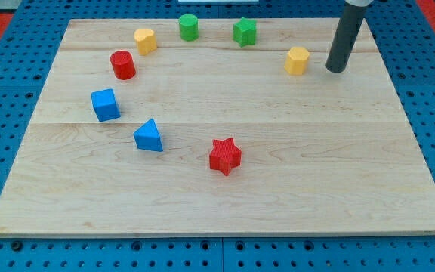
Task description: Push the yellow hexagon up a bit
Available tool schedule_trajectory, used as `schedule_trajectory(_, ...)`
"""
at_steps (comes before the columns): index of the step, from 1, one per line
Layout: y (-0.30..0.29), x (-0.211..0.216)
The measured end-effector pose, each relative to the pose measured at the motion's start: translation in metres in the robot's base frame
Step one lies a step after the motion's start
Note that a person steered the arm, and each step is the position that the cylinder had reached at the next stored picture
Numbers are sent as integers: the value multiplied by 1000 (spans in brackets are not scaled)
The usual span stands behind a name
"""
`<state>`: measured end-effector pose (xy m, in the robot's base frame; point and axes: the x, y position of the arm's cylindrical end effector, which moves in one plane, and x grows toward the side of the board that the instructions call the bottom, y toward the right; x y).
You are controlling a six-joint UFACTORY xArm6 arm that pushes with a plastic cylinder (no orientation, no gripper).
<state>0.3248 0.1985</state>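
Resting on the wooden board point(217, 196) near its right edge, my tip point(337, 69), a bare rod end holding nothing, sits just right of the yellow hexagon point(297, 60). That hexagon lies near the top edge, with the green star point(244, 32) up-left.

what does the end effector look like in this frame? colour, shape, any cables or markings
A plain straight rod, dark grey to black, round in section and matte. It enters from the view's top right; at the frame edge a lighter grey collar shows. My tip ends blunt and flat. No cables, labels or markings visible on the part in frame; the rest of the arm is out of view.
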Motion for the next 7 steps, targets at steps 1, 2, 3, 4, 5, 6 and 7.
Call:
schedule_trajectory(1,4,0)
schedule_trajectory(2,10,0)
schedule_trajectory(3,13,0)
schedule_trajectory(4,13,0)
schedule_trajectory(5,9,0)
schedule_trajectory(6,6,5)
schedule_trajectory(7,2,25)
